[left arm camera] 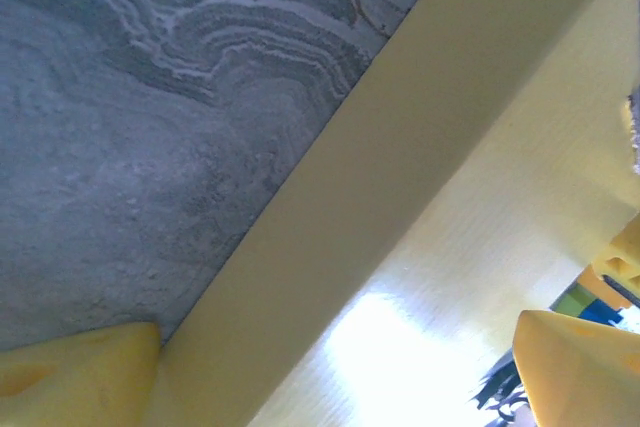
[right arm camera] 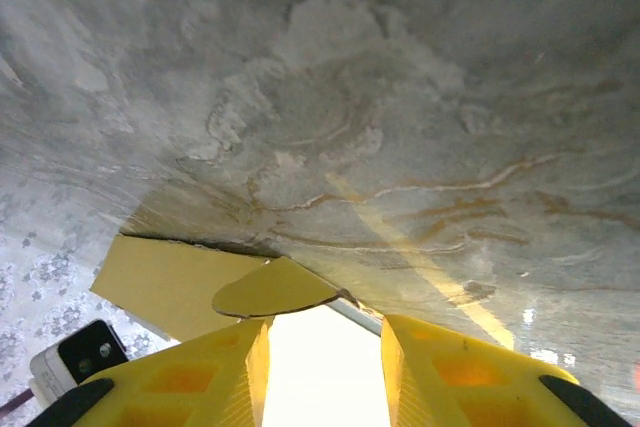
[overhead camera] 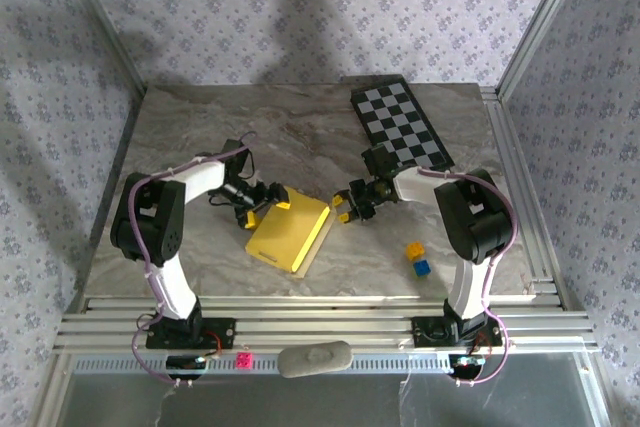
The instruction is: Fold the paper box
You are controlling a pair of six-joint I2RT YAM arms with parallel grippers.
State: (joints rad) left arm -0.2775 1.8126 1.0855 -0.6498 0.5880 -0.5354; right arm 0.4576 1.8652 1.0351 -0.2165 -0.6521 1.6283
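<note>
Hands flank the paper box (overhead camera: 290,230) — left hand (overhead camera: 264,205) spread wide astride its edge, right hand (overhead camera: 343,209) part-open at its tab (right arm camera: 275,289).

Paper box (overhead camera: 290,230) left of cubes (overhead camera: 419,258)

top external: table (overhead camera: 300,127) seen whole from high behind, faced down and forward | left wrist: held close against the paper box (left arm camera: 420,247), table beyond | right wrist: set low, box edge and marble shared
</note>
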